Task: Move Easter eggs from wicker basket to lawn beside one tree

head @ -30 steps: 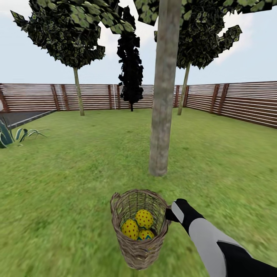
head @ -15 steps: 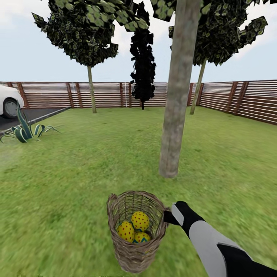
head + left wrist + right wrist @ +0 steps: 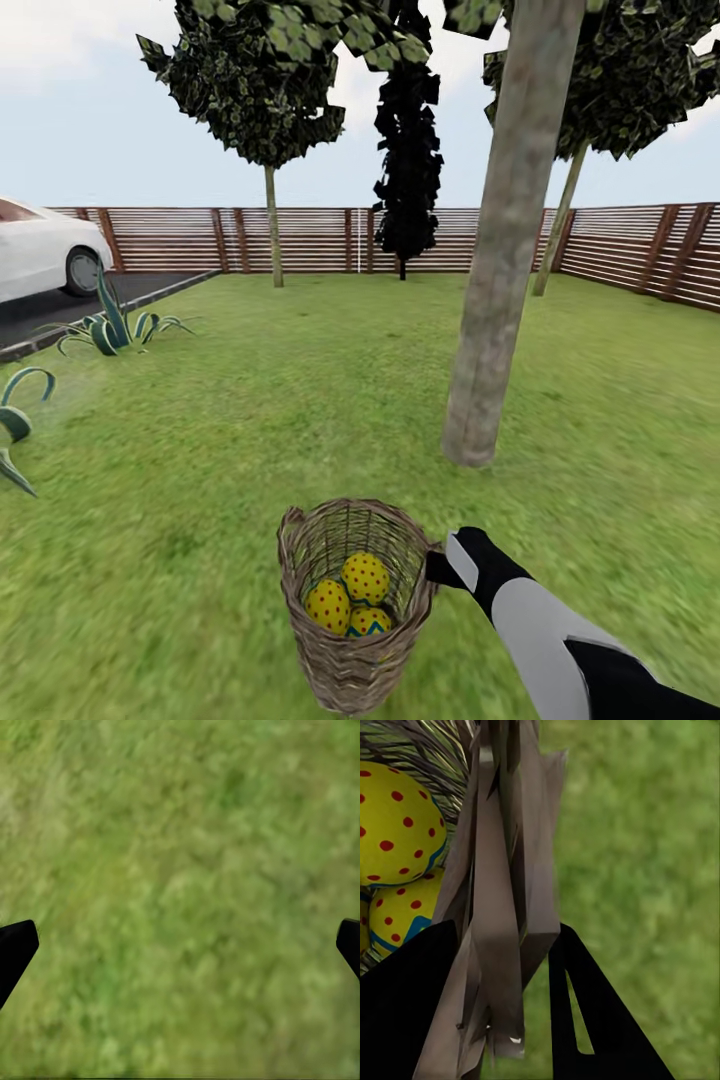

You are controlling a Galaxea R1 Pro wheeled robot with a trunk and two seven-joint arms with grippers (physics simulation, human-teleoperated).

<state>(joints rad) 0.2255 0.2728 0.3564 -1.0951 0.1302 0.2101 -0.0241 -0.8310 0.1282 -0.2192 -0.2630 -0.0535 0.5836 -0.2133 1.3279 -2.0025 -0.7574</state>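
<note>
The right gripper (image 3: 502, 1020) has its jaws closed on the rim of the wicker basket (image 3: 352, 600), one dark finger on each side of the woven wall. The left gripper (image 3: 180, 937) has its jaws spread wide with nothing between them, its fingertips (image 3: 15, 949) at the two edges of the picture over bare grass.

The right wrist view shows the grip close up, with two spotted yellow eggs inside the wall. The head view takes in the whole basket at the 6 o'clock position, with the right arm reaching to its rim from 4 o'clock. In the basket lie the three Easter eggs (image 3: 352, 596): two yellow ones with red dots and, partly hidden below them, one with a blue zigzag band.

The tree (image 3: 500, 290) with the thick grey-brown trunk stands on the lawn (image 3: 300, 400) near the basket, toward 1 o'clock. A brown slatted fence (image 3: 300, 240) closes the garden at 12 o'clock, with more trees before it. At 9 o'clock are spiky plants (image 3: 115, 325) and a white car (image 3: 45, 250) on dark paving.
</note>
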